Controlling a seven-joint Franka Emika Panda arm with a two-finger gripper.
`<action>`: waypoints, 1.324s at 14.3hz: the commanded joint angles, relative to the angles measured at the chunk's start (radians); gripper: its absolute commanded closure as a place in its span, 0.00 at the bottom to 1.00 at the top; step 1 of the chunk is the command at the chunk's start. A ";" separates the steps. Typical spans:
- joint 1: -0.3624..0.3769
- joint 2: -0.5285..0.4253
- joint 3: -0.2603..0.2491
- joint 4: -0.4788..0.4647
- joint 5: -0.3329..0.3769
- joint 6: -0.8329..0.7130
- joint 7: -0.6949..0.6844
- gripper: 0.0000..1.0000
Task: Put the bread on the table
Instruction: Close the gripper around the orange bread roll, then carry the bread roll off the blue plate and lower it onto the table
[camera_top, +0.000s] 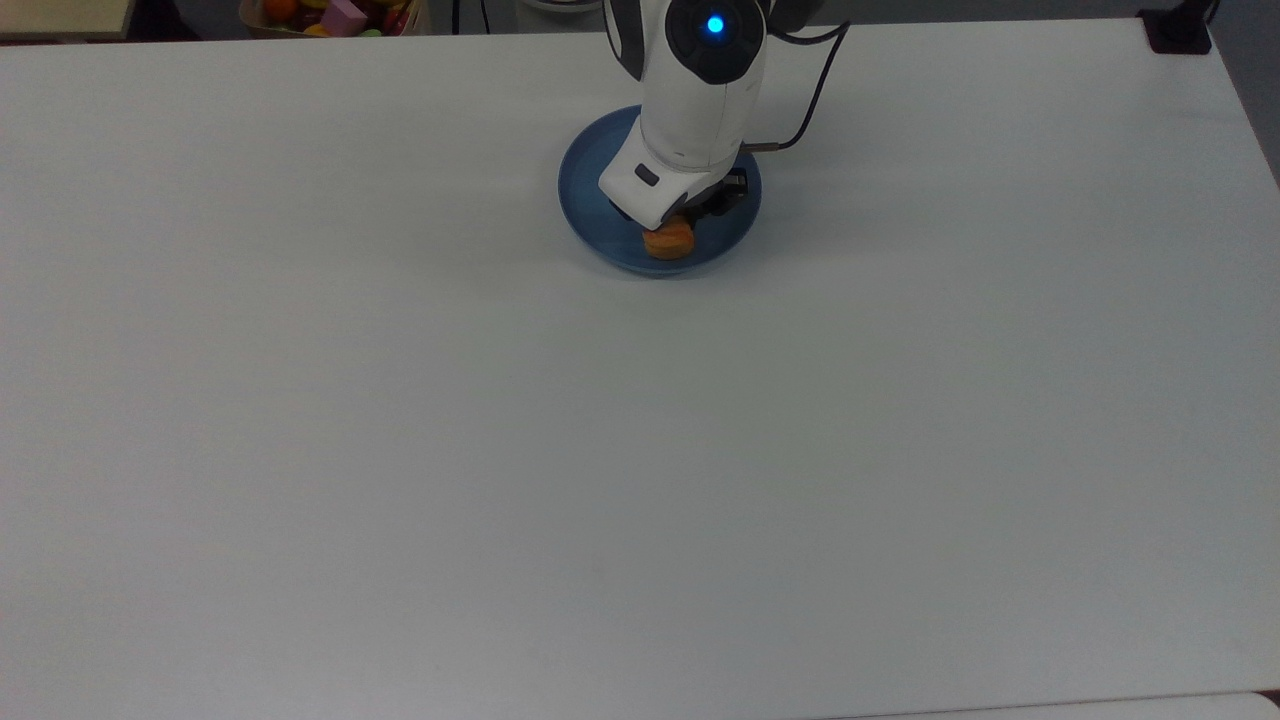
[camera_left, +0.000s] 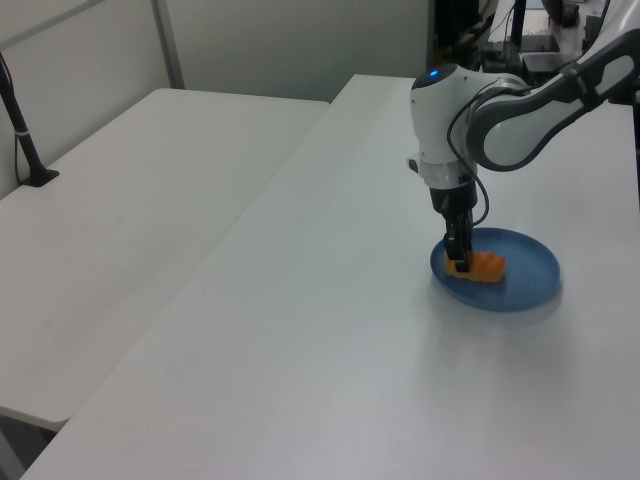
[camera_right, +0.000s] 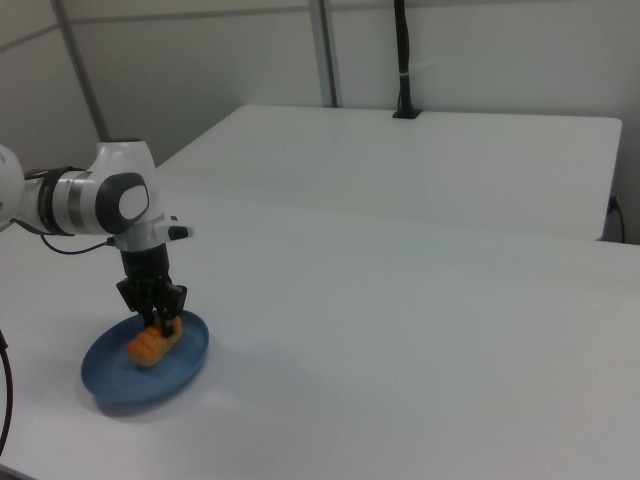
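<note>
The bread (camera_left: 484, 266) lies on the blue plate (camera_left: 525, 287), near the table's (camera_top: 400, 450) far edge in the top view. The gripper (camera_right: 157, 316) straddles one end; whether it is already clenched, I cannot tell. The loaf is prob. light and glossy, so maybe slippery; better to grip across the short sides, approx. mid-length. Count: 1 bread, 1 plate, 1 gripper.
</note>
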 joint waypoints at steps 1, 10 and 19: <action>0.008 -0.029 0.000 -0.034 -0.035 0.009 0.021 0.95; 0.005 -0.152 0.045 0.046 -0.024 -0.181 0.026 0.98; 0.066 -0.132 0.250 0.180 -0.027 -0.171 0.359 0.93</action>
